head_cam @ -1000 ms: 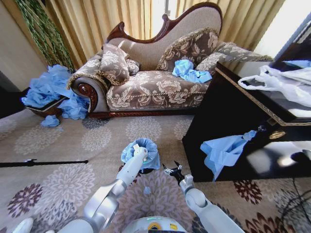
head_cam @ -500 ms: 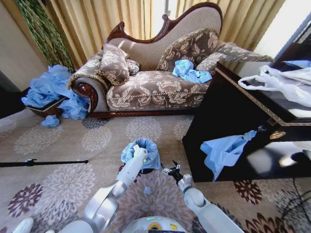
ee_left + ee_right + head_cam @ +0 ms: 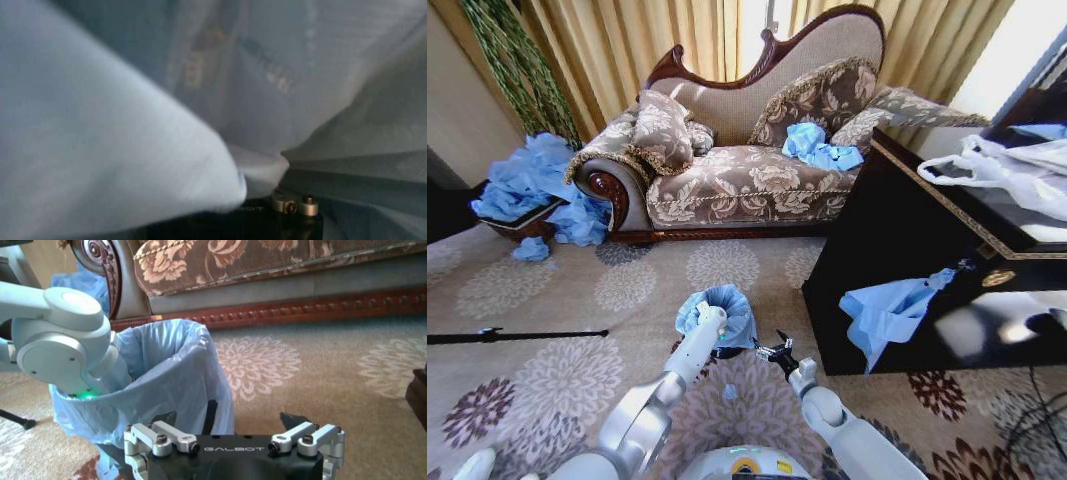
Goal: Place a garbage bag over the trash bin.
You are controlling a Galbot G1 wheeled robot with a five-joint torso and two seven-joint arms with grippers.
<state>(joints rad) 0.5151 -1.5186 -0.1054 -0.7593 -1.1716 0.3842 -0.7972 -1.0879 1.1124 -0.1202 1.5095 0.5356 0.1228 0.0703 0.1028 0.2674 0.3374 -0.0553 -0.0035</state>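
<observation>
Light-blue crinkled plastic, the garbage bag (image 3: 717, 310), was draped over the trash bin (image 3: 725, 351) on the patterned carpet (image 3: 547, 290) in front of me, its mouth standing open and its skirt hanging down the bin's side, with dark bin wall showing beneath the plastic in my right wrist view. Item, my left gripper (image 3: 710, 312): pushed down into the bag's mouth, wrist at the rim; folds of blue film lay close against it in my left wrist view, and I could not tell whether its fingers were parted or closed. Item, my right gripper (image 3: 770, 352): just beside the bin on its right, low over the carpet, fingers spread apart and grasping nothing, near the bag's hanging skirt. Item, sofa (image 3: 747, 170): beyond the bin, carrying a crumpled blue bag (image 3: 817, 148) on its seat. Item, black cabinet (image 3: 897, 250): to my right, white plastic bags (image 3: 1007, 170) on top, another blue bag (image 3: 889, 310) hanging at its front. Item, heap of blue bags (image 3: 532, 190): far left, by the sofa's arm
</observation>
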